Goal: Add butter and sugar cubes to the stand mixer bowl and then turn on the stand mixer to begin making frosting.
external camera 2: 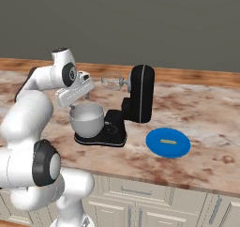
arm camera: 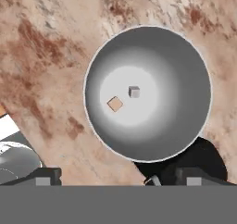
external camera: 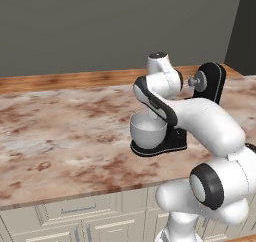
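A: The fingers [arm camera: 115, 174], nearest the lens, stand wide apart and empty, straight above the bowl [arm camera: 148, 93].

B: What's in it?

A: Two small cubes on the bottom, a tan one [arm camera: 115, 103] and a grey one [arm camera: 134, 92], near each other.

B: So one drop looks done. Where's the bowl?

A: On the black mixer's [external camera 2: 136, 102] base, mouth up, on the tabletop [external camera 2: 206, 113]. The head is tilted back, whisk [external camera 2: 111, 81] pointing sideways over the bowl.

B: A yellow bit [external camera 2: 168, 141] lies on the blue plate [external camera 2: 161, 148] beside the mixer. Probably fetch that next, then the knob.
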Robot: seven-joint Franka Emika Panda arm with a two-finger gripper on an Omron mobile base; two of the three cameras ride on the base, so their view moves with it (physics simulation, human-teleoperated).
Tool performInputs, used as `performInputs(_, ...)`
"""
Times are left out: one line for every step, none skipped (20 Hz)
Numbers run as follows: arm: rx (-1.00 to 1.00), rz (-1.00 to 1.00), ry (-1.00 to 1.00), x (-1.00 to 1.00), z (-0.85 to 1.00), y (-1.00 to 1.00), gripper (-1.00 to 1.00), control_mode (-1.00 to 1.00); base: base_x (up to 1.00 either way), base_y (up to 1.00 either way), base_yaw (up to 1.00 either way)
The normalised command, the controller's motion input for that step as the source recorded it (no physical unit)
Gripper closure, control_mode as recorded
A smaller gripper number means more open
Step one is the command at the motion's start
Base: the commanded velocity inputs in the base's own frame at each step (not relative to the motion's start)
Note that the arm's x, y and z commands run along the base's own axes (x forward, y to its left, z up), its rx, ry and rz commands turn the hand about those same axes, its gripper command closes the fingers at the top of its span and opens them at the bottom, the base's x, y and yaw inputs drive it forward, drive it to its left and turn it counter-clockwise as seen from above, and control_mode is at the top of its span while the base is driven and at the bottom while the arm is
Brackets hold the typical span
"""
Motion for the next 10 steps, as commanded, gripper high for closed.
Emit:
performInputs(0.04, 0.00, -0.19, -1.00, 0.28, -0.78, -1.00, -1.00, 0.00, 0.00, 0.00)
performInputs(0.04, 0.01, -0.18, -1.00, 0.18, -0.96, -1.00, -1.00, 0.00, 0.00, 0.00)
performInputs(0.04, 0.02, -0.16, -0.96, 0.15, -1.00, -1.00, -1.00, 0.00, 0.00, 0.00)
performInputs(0.05, 0.03, -0.13, -0.88, 0.14, -1.00, -1.00, -1.00, 0.00, 0.00, 0.00)
performInputs(0.06, 0.04, -0.11, -0.84, 0.13, -1.00, -1.00, -1.00, 0.00, 0.00, 0.00)
performInputs(0.08, 0.05, -0.08, -0.73, 0.10, -1.00, -1.00, -1.00, 0.00, 0.00, 0.00)
performInputs(0.09, 0.05, -0.05, -0.61, 0.06, -1.00, -1.00, -1.00, 0.00, 0.00, 0.00)
performInputs(0.09, 0.04, -0.02, -0.48, 0.05, -1.00, -1.00, -1.00, 0.00, 0.00, 0.00)
performInputs(0.11, 0.04, -0.01, -0.36, 0.04, -1.00, -1.00, -1.00, 0.00, 0.00, 0.00)
performInputs(0.11, 0.05, 0.00, -0.18, 0.03, -1.00, -1.00, -1.00, 0.00, 0.00, 0.00)
